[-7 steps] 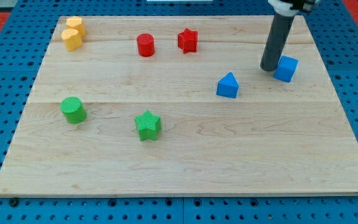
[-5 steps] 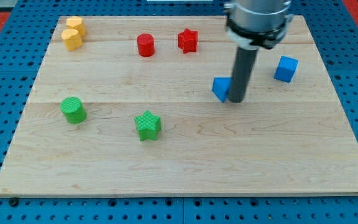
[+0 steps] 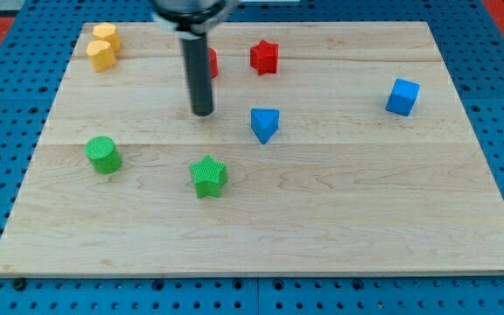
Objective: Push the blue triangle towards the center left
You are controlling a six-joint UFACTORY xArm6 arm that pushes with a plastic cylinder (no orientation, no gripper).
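Note:
The blue triangle (image 3: 265,123) lies near the board's middle, a little right of centre. My tip (image 3: 202,112) stands to its left and slightly higher in the view, apart from it by a clear gap. The rod rises from the tip toward the view's top and partly hides the red cylinder (image 3: 211,61) behind it.
A red star (image 3: 264,57) sits at the top centre, and a blue cube (image 3: 402,96) at the right. Two yellow blocks (image 3: 102,46) sit at the top left. A green cylinder (image 3: 103,155) and a green star (image 3: 208,176) lie at the lower left. The wooden board (image 3: 322,219) rests on a blue pegboard.
My tip swept left from beside the blue cube, across the board, past the blue triangle. The triangle slid left and turned. The other blocks stayed put.

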